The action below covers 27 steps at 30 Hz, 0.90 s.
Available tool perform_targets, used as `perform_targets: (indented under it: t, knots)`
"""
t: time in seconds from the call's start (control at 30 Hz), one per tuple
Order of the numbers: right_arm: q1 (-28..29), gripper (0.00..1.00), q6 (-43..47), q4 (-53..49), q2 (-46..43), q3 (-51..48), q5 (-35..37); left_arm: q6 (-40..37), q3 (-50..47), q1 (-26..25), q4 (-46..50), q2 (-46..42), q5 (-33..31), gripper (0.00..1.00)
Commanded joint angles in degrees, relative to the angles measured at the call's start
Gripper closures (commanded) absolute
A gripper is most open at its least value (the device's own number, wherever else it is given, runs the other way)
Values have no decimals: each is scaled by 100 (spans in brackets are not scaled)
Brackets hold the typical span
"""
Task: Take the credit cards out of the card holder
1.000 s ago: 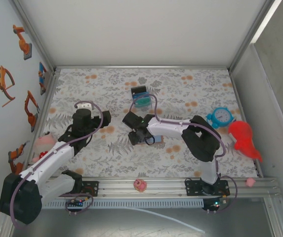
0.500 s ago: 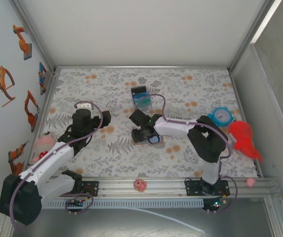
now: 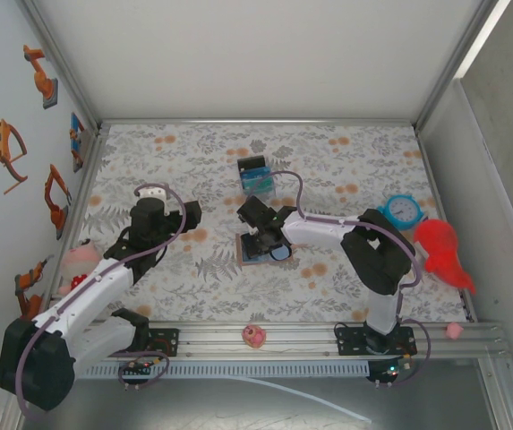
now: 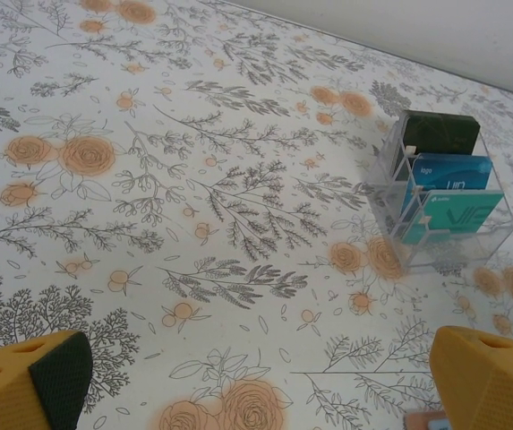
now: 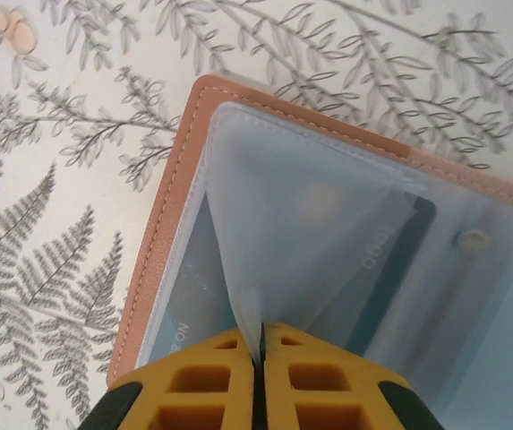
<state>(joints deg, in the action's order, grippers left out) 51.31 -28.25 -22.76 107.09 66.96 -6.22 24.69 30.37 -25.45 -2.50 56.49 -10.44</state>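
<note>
Well, the right hand (image 5: 261, 345) clenches the card holder's (image 5: 162, 233) clear sleeve (image 5: 301, 206), not the credit cards (image 5: 397, 255); pulling may drag the holder along; the left hand (image 4: 256, 385) hangs released.

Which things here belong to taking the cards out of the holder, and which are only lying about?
Job: card holder, credit cards inside it, right fingers pinching its clear sleeve.
Lying about: clear card stand, blue clock, red toy.
</note>
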Motion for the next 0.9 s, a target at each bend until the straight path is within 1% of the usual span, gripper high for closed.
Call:
perform_targets:
  t: [0.0,0.1,0.13,0.23,0.33,0.43,0.5,0.67,0.87]
  knots:
    - [113,94,315,-144,-80,9,-376,-106,43,-85,-53,-160,-117,3]
    - [186,94,474,-266,-162,78,-395,-139,22,-167,-100,-201,-254,3]
    - [203,92,482,-309,-191,80,-353,-155,20,-187,-108,-208,-281,3]
    - [200,86,414,-422,-279,63,-122,-213,49,-240,-111,-183,-319,3]
    - [204,83,290,-508,-368,29,205,-258,97,-294,-110,-150,-354,3]
    - [195,74,192,-557,-468,-2,434,-312,147,-360,-110,-107,-393,3]
    - [195,71,162,-635,-508,3,573,-341,186,-403,-105,-70,-413,3]
    - [188,70,83,-821,-584,4,947,-407,269,-527,-59,17,-515,3]
    - [143,69,0,-852,-781,-107,1164,-444,327,-683,62,120,-609,3]
